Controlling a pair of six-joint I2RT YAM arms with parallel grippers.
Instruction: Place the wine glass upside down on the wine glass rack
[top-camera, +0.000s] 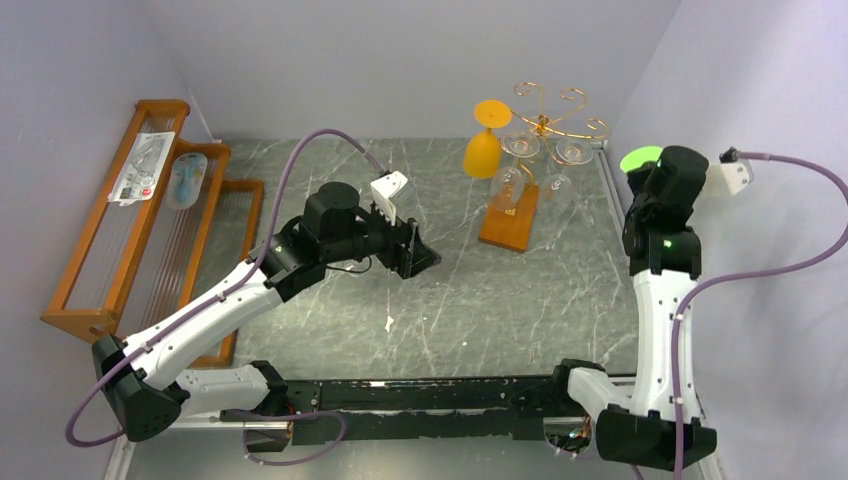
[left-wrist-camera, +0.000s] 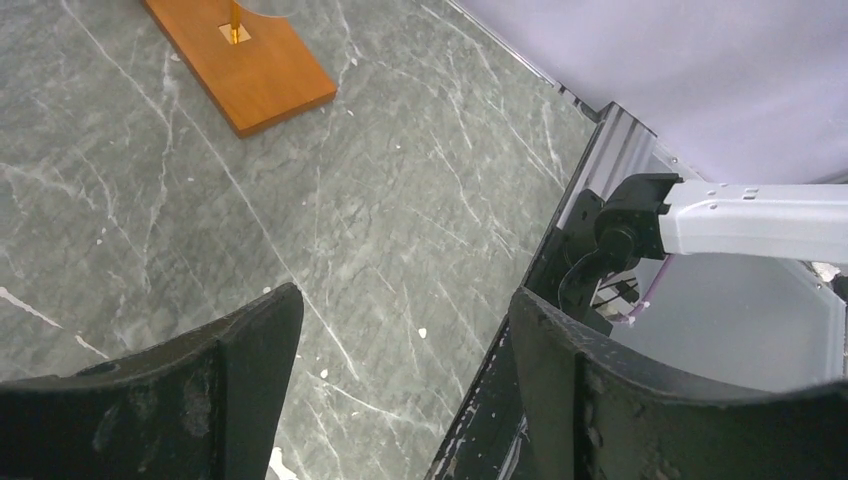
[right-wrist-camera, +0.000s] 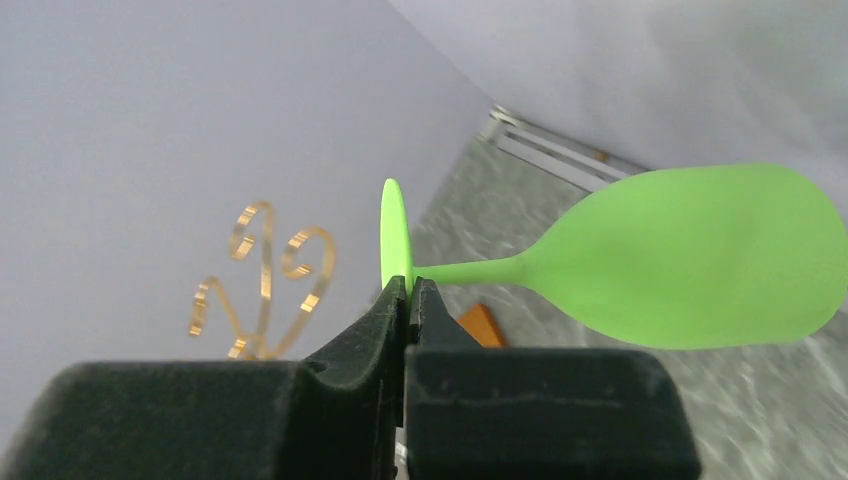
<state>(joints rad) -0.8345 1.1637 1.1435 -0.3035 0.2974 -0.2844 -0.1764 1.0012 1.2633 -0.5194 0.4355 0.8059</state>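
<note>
Green wine glass is pinched by its foot in the right gripper, up near the right wall beside the wine glass rack. Left gripper is spread wide and empty. Risks: the glass could swivel in that thin-foot pinch, or knock the clear glasses already hanging on the rack.

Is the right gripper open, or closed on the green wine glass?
Shut on it. In the right wrist view, the right gripper pinches the green wine glass by its round foot.
</note>
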